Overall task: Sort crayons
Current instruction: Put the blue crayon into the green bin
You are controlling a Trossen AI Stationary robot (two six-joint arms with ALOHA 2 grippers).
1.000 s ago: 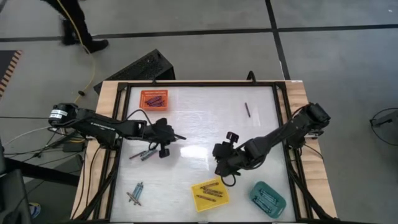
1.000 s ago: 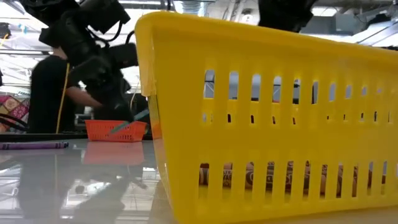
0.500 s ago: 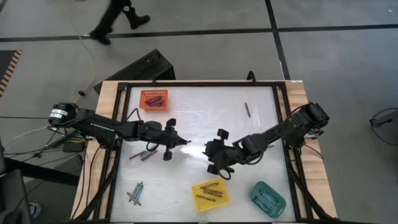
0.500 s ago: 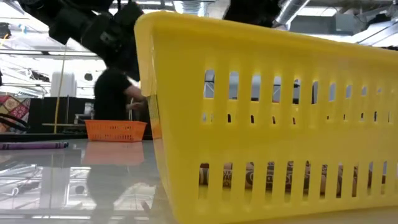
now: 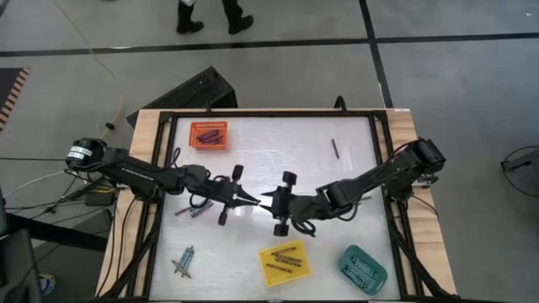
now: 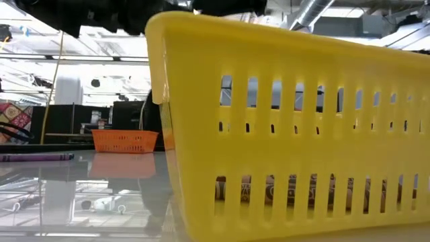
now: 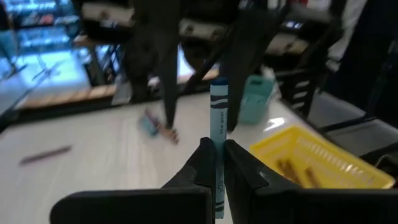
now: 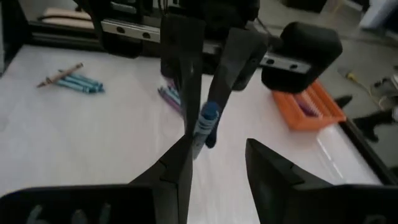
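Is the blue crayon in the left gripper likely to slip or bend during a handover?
Probably stiff: the blue crayon juts straight from the left gripper. Its paper wrapper likely grips well. Pinched near its middle, it might pivot as the open right gripper takes it.

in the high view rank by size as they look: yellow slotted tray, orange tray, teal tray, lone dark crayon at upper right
1. Yellow slotted tray
2. Teal tray, close behind it
3. Orange tray
4. Lone dark crayon, much the smallest
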